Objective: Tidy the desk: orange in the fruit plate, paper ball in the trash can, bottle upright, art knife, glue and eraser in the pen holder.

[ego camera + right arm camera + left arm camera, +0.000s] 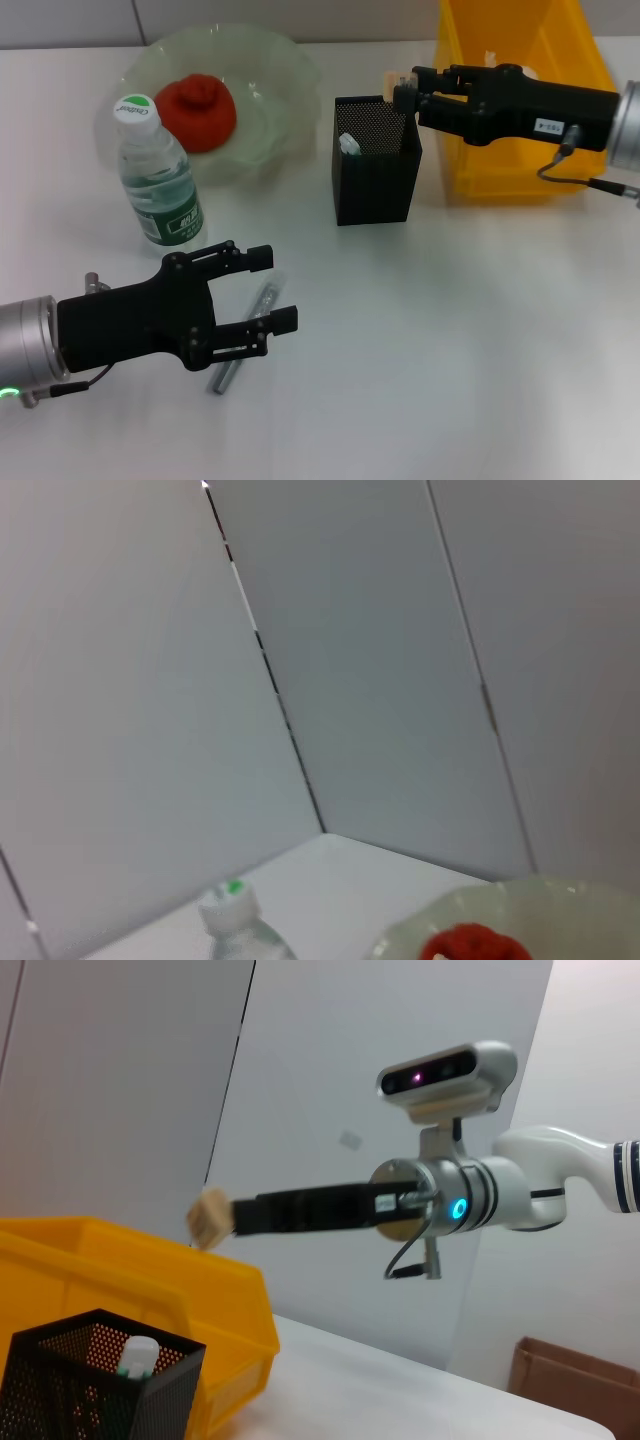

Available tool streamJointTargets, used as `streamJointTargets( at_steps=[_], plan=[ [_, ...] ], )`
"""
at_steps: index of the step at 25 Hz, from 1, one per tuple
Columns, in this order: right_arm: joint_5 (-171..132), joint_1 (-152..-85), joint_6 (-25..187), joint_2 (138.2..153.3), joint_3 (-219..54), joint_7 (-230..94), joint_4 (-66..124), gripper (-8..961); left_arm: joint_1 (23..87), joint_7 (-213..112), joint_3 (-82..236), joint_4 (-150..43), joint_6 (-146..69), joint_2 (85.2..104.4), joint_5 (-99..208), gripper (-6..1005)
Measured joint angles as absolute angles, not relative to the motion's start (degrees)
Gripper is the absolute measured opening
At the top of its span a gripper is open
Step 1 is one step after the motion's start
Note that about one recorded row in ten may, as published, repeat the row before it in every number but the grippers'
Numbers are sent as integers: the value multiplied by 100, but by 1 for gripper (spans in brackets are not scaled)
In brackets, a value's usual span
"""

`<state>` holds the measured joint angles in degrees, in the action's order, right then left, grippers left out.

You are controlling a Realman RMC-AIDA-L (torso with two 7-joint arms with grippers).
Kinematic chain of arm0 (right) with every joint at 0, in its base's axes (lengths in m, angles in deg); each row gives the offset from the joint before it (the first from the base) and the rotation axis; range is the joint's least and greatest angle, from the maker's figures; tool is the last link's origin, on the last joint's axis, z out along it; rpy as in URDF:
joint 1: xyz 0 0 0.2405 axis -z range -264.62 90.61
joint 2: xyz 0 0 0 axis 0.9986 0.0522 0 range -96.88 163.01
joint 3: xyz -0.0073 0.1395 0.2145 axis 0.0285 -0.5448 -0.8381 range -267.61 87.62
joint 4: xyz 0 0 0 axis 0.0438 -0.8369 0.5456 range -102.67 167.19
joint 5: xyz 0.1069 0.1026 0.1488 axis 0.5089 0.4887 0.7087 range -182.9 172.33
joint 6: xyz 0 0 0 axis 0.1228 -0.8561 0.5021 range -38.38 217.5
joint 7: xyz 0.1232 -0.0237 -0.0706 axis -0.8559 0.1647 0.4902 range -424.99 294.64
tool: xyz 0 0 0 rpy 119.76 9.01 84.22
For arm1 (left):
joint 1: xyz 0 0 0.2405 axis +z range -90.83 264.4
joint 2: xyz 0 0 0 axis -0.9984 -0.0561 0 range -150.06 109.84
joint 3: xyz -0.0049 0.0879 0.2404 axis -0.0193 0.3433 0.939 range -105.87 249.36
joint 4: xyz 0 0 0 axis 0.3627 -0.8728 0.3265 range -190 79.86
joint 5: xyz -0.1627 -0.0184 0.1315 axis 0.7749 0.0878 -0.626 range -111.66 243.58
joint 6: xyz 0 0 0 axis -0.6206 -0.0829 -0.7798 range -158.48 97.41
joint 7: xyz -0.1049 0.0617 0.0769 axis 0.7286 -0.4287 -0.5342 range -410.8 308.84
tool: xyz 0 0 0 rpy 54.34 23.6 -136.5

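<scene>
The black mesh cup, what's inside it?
Inside the pen holder a white-capped item pokes up; its lower part and the cup's bottom are hidden by the mesh walls.

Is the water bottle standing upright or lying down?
Upright: the water bottle stands on its base beside the fruit plate, white cap on top.

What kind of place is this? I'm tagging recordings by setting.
Likely an office or lab desk mock-up: a white table with a mesh pen holder, yellow trash can, and grey partition panels behind.
</scene>
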<state>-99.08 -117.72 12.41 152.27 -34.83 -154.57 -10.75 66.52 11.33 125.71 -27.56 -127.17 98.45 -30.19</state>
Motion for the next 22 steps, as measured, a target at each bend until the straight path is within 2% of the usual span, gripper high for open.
streamJointTargets(
  at_steps=[13, 18, 22],
  plan=[
    [-9933, -12032, 2222, 15235, -3032, -15192, -645, 443, 6630, 1133, 12571, -2756, -12720, 9854, -3020, 784],
    [-9912, -12033, 2227, 15240, -2959, -15138, -669, 562, 6641, 1133, 12567, -2756, -12726, 9852, -3020, 784],
    [-9888, -12011, 2181, 15246, -2977, -15139, -669, 560, 6652, 1133, 12558, -2756, -12732, 9846, -3018, 784]
  ],
)
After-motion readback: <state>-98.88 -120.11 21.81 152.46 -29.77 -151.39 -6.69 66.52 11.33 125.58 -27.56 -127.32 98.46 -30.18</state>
